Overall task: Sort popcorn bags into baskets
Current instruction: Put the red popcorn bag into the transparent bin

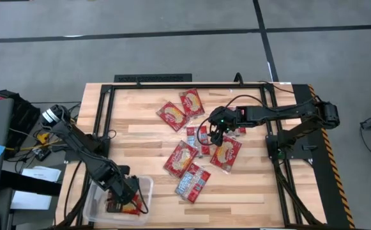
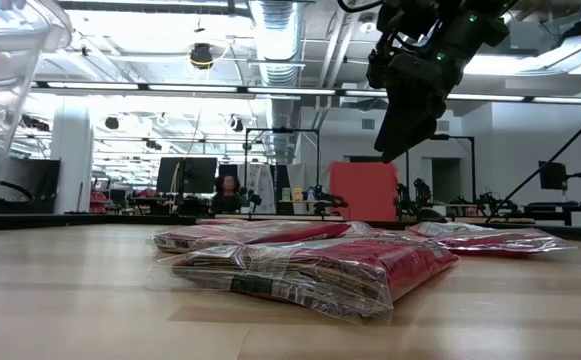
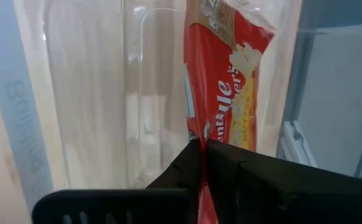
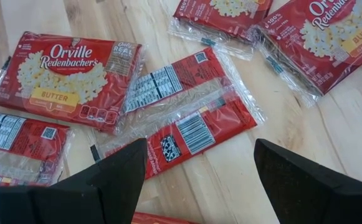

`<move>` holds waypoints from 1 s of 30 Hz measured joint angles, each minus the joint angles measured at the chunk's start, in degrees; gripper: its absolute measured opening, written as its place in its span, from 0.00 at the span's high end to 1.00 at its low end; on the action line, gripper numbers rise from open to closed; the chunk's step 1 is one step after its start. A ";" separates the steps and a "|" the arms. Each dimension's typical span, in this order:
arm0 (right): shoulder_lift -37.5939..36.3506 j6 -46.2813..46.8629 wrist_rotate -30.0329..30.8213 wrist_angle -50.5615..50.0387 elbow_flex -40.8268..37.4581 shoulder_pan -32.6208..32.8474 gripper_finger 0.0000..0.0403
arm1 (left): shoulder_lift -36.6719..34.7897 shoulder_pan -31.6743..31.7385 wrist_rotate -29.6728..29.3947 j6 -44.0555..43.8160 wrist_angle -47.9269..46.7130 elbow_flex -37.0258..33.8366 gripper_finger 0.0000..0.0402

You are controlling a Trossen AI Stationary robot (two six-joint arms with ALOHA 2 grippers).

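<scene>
High view: the left gripper [image 1: 122, 198] sits over the clear, shallow rectangular plastic tub [image 1: 145, 185] at the near-left corner of the pale wooden table [image 1: 140, 137], while the right gripper [image 1: 216, 132] hangs over the flat red popcorn bags [image 1: 181, 157] scattered mid-table. Left wrist view: its fingers [image 3: 187, 167] are pinched tight on one red packet [image 3: 227, 87] hanging inside the tub, its lettering only partly legible. Right wrist view: the fingers [image 4: 115, 171] are spread wide above packets reading "Orville Redenbacher's", "BUTTER" and "100%", others showing barcodes.
</scene>
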 joint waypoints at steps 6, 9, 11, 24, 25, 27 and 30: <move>0.00 0.02 0.01 0.06 0.00 0.00 0.21 | 0.04 0.87 0.00 -0.96 -0.25 0.00 0.84; 0.00 0.00 0.01 0.07 0.00 0.00 0.21 | 0.04 1.76 2.56 -1.69 -0.08 0.00 0.74; 0.00 -0.10 0.01 0.07 0.00 0.00 0.21 | 0.04 2.58 5.12 -1.76 -0.16 0.00 0.67; 0.00 -2.76 0.01 0.39 0.00 -0.74 0.21 | -10.21 11.10 3.72 -7.87 -3.12 4.48 0.54; 0.00 -2.88 0.01 0.53 0.00 -0.74 0.21 | -11.59 11.60 2.54 -8.73 -3.39 4.94 0.54; 0.00 -3.01 0.01 0.86 0.00 -0.74 0.21 | -14.24 12.94 0.27 -10.28 -3.89 5.94 0.54; 0.00 -3.04 0.01 1.30 0.00 -0.77 0.21 | -16.77 16.70 -7.05 -10.30 -4.06 7.58 0.54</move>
